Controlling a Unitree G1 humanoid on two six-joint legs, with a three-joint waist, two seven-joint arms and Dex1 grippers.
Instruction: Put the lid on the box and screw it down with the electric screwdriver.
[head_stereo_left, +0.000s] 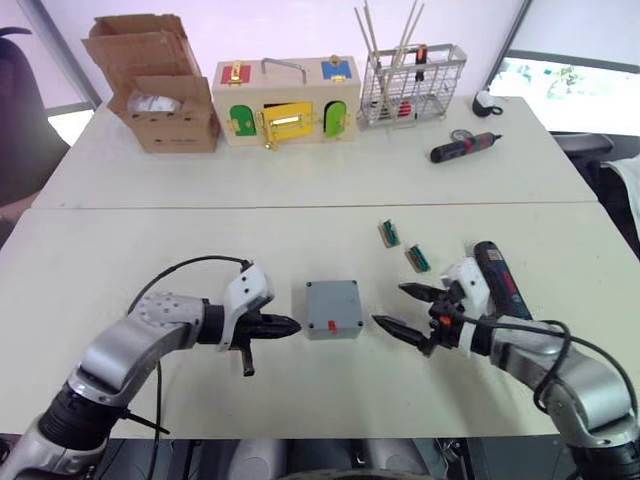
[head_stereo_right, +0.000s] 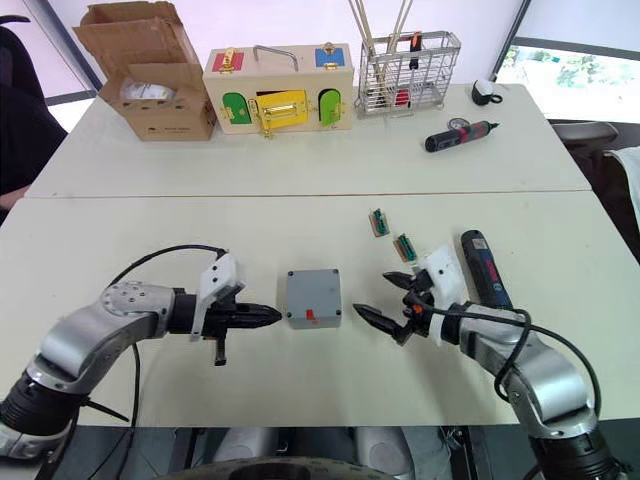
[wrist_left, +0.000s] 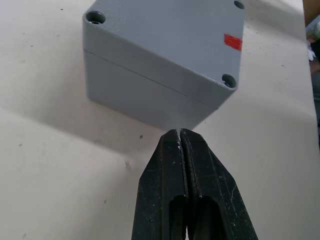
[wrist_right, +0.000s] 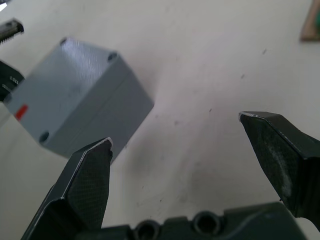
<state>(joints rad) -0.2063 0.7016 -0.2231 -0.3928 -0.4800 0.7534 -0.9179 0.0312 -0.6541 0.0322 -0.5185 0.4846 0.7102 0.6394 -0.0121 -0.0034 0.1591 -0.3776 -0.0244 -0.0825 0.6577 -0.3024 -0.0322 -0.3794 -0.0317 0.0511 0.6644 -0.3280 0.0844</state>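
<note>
— Two claws flank the box (head_stereo_left: 332, 309)?
— Yes. Its lid (wrist_left: 170, 45) sits on it, mid-surface (head_stereo_left: 300, 215). Left claw (head_stereo_left: 290, 326) is pressed together beside it; right claw (head_stereo_left: 402, 311) is spread apart, empty. Electric screwdriver (head_stereo_left: 497, 279) lies behind the right claw.

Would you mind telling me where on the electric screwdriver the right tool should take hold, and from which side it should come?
Probably around the thick cylindrical body of the electric screwdriver, near its middle. It lies flat on the table, long axis running away from the robot, just outboard of the right tool, which is open. Coming from above with the fingers straddling the body across its width seems best; the round barrel offers no flat faces.
</note>
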